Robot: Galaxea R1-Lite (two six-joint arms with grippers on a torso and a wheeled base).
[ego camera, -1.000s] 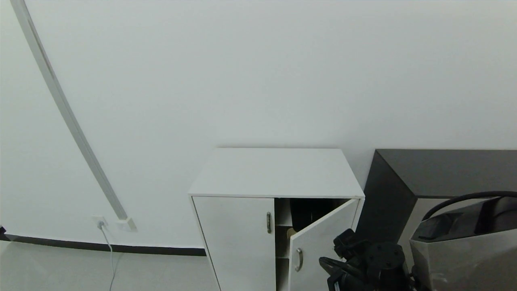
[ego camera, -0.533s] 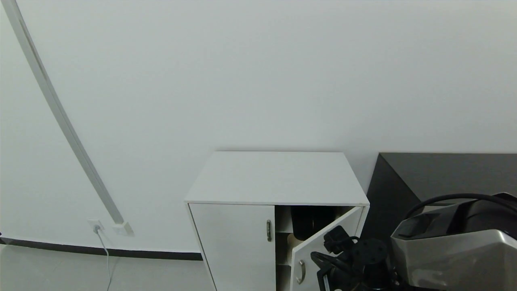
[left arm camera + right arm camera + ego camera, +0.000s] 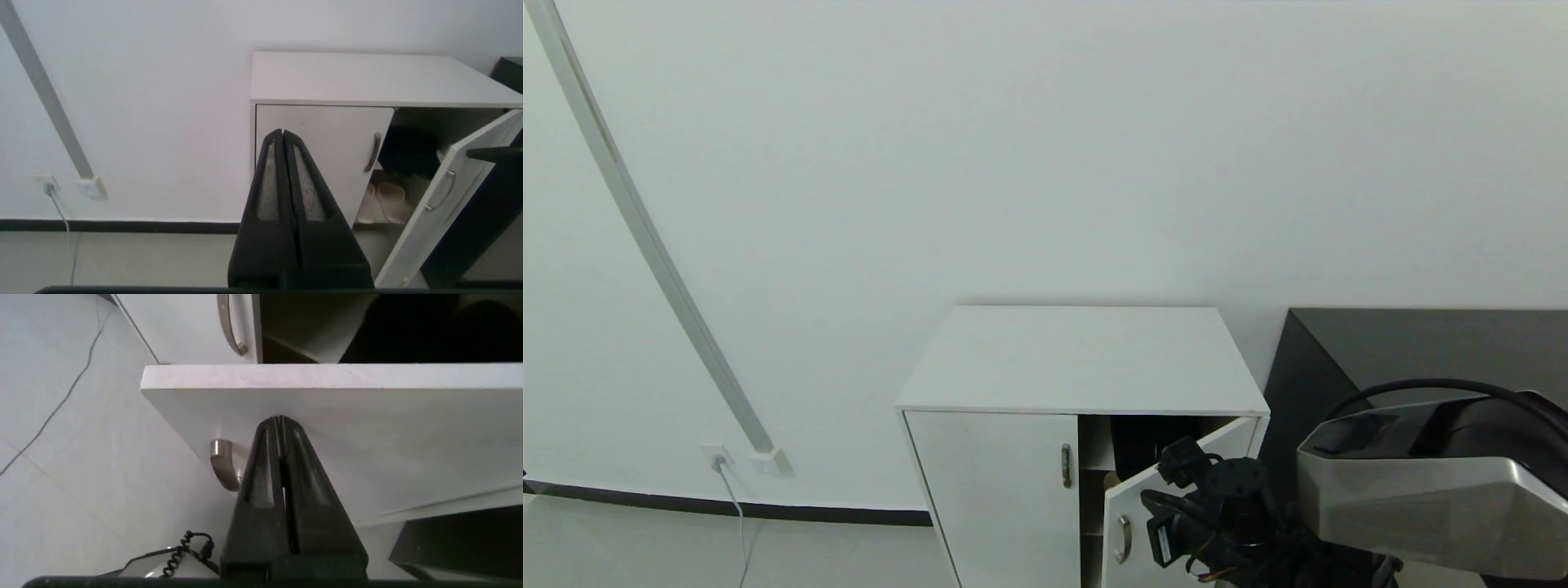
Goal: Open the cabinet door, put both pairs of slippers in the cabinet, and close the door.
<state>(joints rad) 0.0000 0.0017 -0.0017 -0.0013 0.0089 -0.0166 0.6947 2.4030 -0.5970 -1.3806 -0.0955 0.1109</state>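
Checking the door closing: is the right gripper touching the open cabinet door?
Yes: right wrist view shows the right gripper against the cabinet door.

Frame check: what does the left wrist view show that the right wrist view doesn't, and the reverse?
Left wrist view alone: the shut left gripper, the cabinet top, pale slippers on a shelf inside, and the wall socket. Right wrist view alone: the shut right gripper, its tip seemingly against the outer face of the ajar right door. Both: the right door, its handle, and the closed left door's handle.
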